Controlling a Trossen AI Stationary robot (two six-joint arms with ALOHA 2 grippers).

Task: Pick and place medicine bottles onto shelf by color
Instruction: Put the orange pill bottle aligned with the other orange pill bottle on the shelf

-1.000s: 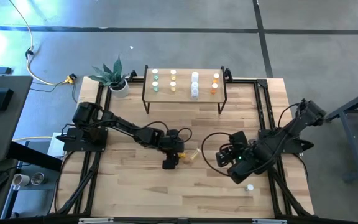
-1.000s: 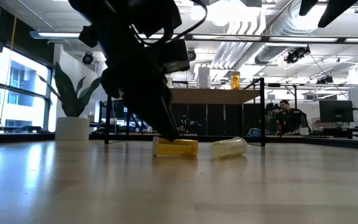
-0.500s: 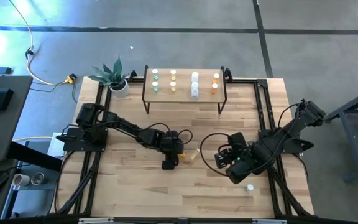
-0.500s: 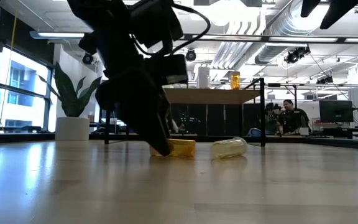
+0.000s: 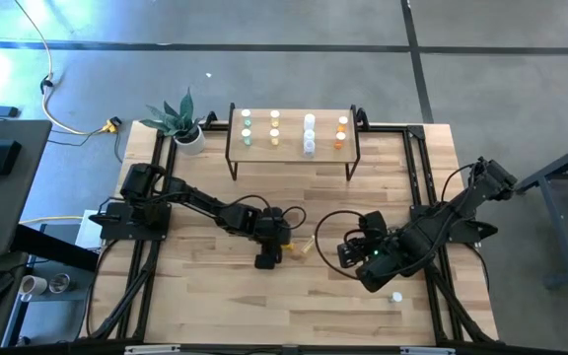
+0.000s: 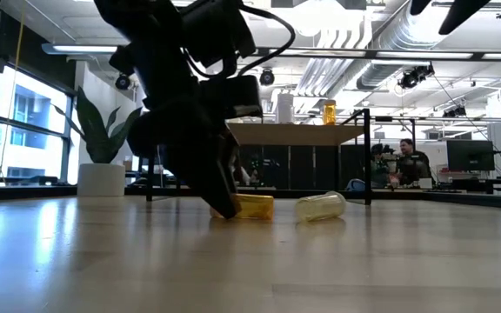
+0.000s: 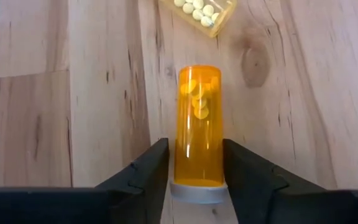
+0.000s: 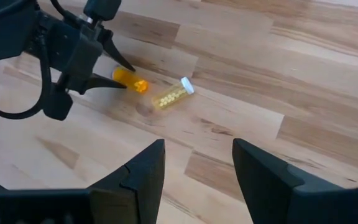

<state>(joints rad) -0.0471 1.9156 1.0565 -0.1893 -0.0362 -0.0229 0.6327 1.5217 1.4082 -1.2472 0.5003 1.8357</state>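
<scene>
Now left claw [image 7: 194, 180] around unlabeled orange bottle [image 7: 199, 124], lying on table [image 7: 67, 93]

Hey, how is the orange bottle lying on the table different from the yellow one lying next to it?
The orange bottle is deep amber; the yellow bottle is pale and see-through, tightly packed with pills. The orange bottle lies between the left gripper's fingers, which are closed against its sides near the cap; the yellow bottle lies free, untouched. They lie at an angle to each other, not parallel. Both lie on their sides on the table, with pale caps and pills inside.
</scene>
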